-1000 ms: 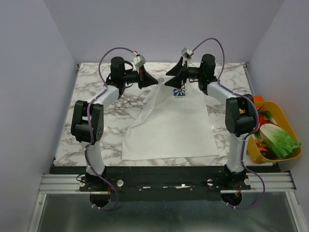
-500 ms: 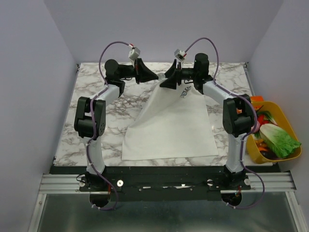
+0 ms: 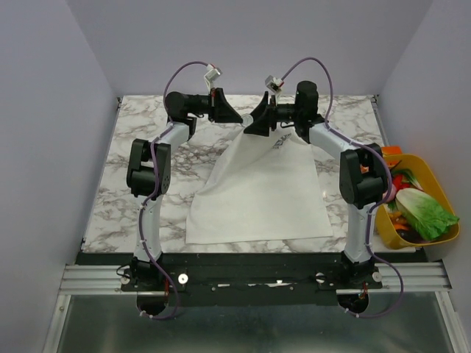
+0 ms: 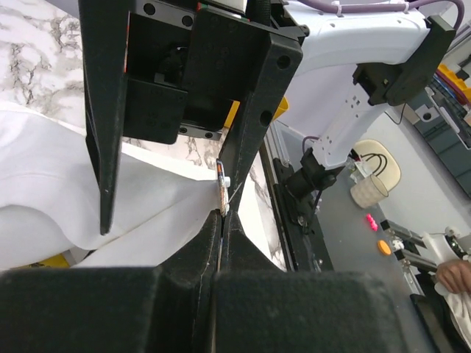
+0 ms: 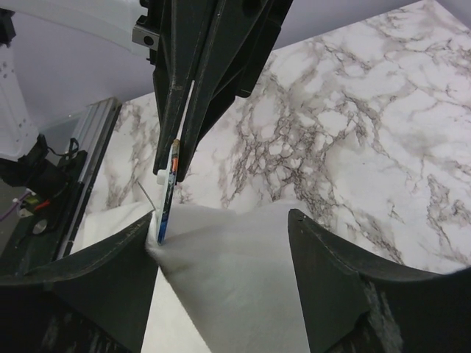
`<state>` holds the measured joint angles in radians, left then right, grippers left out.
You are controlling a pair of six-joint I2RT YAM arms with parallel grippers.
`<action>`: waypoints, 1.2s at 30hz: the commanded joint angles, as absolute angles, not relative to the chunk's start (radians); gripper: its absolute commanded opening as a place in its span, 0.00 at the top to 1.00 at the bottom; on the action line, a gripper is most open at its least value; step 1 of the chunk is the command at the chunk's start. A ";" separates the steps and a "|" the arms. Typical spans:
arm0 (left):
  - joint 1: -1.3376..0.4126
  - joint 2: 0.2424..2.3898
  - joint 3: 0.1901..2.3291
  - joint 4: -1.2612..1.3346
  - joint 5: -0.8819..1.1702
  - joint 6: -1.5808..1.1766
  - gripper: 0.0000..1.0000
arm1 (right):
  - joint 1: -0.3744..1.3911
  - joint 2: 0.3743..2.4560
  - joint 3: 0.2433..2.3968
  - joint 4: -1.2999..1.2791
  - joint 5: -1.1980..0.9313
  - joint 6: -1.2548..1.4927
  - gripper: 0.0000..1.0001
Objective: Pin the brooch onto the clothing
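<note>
The white T-shirt (image 3: 257, 191) lies on the marble table with its top edge pulled up to the two grippers at the back centre. My left gripper (image 3: 237, 119) is shut on the brooch, which shows edge-on in the left wrist view (image 4: 222, 193) and in the right wrist view (image 5: 168, 187). The brooch's lower edge touches the raised cloth (image 5: 235, 272). My right gripper (image 3: 252, 126) faces the left one, open, with the cloth bunched between its fingers (image 5: 110, 279). The chest print (image 3: 282, 142) shows faintly. The neck label is hidden.
A yellow bin (image 3: 434, 173) with a cabbage (image 3: 425, 211) and other vegetables stands off the table's right edge. The purple walls close the table in at the back and both sides. The table's back edge is just behind the grippers.
The left gripper has risen a little at the back centre. The shirt's top has been pulled up off the table. The left arm's elbow has swung toward the back.
</note>
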<state>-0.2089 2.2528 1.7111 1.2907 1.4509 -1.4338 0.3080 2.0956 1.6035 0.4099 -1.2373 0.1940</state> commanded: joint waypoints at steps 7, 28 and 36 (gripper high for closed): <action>-0.213 2.258 1.761 1.687 1.486 -1.511 1.00 | 0.307 2.056 1.603 0.462 -1.258 0.256 0.38; -0.213 2.269 1.786 1.687 1.506 -1.529 1.00 | 0.307 2.008 1.580 0.537 -1.284 0.339 0.49; -0.215 2.272 1.805 1.687 1.514 -1.543 1.00 | 0.307 2.026 1.592 0.543 -1.276 0.364 0.71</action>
